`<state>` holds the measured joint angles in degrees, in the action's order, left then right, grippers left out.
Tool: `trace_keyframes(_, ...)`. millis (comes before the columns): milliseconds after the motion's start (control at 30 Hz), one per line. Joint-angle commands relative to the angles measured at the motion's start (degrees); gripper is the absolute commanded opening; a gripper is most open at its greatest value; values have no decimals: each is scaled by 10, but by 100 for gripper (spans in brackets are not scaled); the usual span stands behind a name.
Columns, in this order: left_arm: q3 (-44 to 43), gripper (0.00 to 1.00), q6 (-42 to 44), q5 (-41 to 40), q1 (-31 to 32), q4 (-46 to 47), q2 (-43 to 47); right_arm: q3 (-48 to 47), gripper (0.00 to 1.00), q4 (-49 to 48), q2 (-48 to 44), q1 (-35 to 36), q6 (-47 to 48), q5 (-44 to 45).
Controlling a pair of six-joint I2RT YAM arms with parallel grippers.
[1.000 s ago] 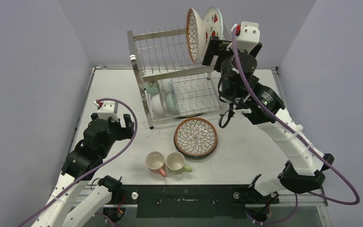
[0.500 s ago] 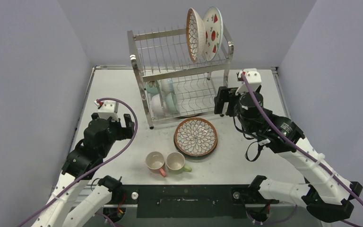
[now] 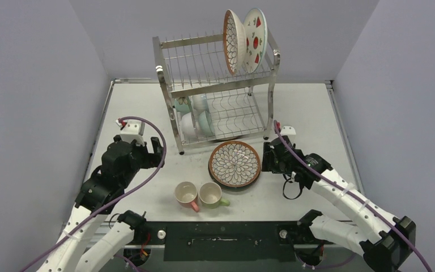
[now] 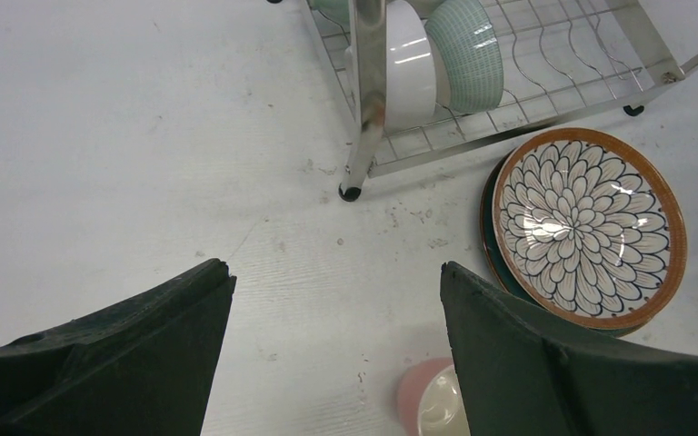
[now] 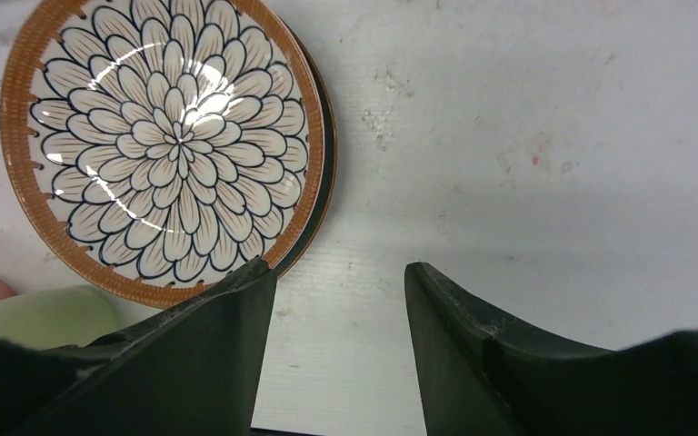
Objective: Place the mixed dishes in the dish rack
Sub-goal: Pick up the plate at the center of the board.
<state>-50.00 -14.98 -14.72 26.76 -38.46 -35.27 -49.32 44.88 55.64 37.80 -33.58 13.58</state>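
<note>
The steel dish rack (image 3: 215, 90) stands at the back. Its top tier holds a petal plate (image 3: 231, 42) and a strawberry plate (image 3: 255, 39); its lower tier holds mint and white bowls (image 3: 195, 122). A petal plate (image 3: 235, 163) lies on a dark plate in front of the rack, and shows in the left wrist view (image 4: 589, 225) and the right wrist view (image 5: 168, 145). A pink mug (image 3: 186, 195) and a green mug (image 3: 211, 195) lie near the front. My right gripper (image 3: 267, 157) (image 5: 338, 272) is open and empty, low beside the plate's right edge. My left gripper (image 3: 154, 150) (image 4: 334, 272) is open and empty.
The rack's front-left leg (image 4: 353, 191) stands on the table ahead of my left gripper. The pink mug's rim (image 4: 432, 409) shows by my left gripper's right finger. Grey walls enclose the table on three sides.
My right arm has come down from the rack's top tier, leaving the strawberry plate there, to the table beside the flat petal plate. The left arm has barely moved.
</note>
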Motion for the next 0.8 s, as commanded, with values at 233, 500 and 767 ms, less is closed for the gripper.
trace_keyframes(233,25,82,-92,134,-4,35,-13,90,40,-193,99,-73,-80,-131)
trace_keyframes(500,48,83,-136,204,-4,96,-65,113,37,-265,156,-98,-97,-180)
trace_keyframes(767,71,82,-173,227,-3,166,-120,119,31,-285,170,-101,-97,-186)
